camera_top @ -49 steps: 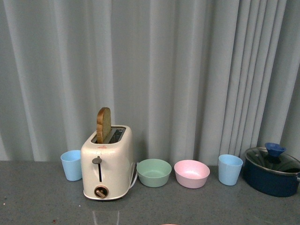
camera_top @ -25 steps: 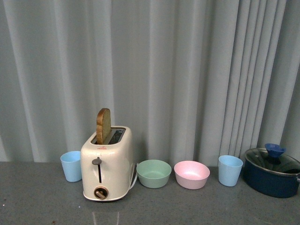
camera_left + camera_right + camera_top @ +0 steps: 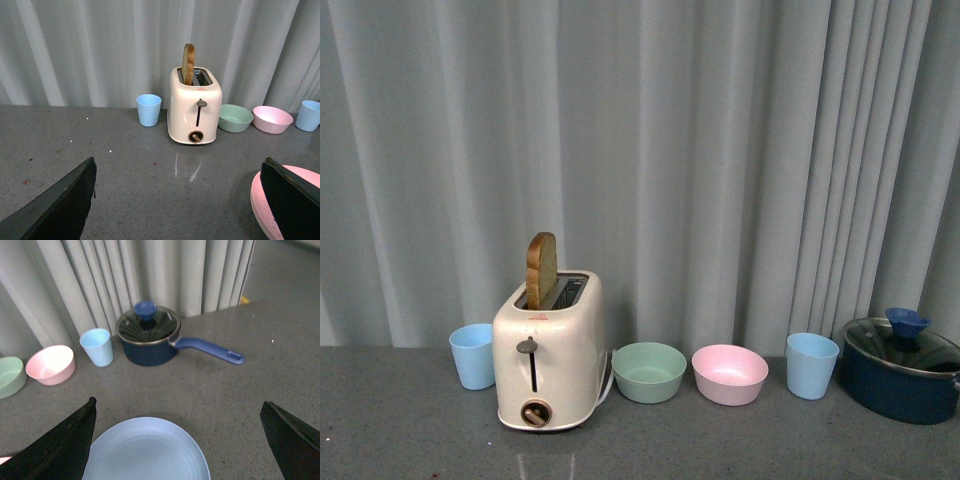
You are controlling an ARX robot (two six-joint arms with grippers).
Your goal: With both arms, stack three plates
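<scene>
The left end effector is released, with its two dark fingers wide apart over the grey bench, and it grasps nothing. The pink plate lies on the bench, partly hidden behind one finger. The right end effector is released too, and the blue plate lies flat on the bench between its fingers. At the back, by the curtain, stand a toaster, two bowls and a pot.
</scene>
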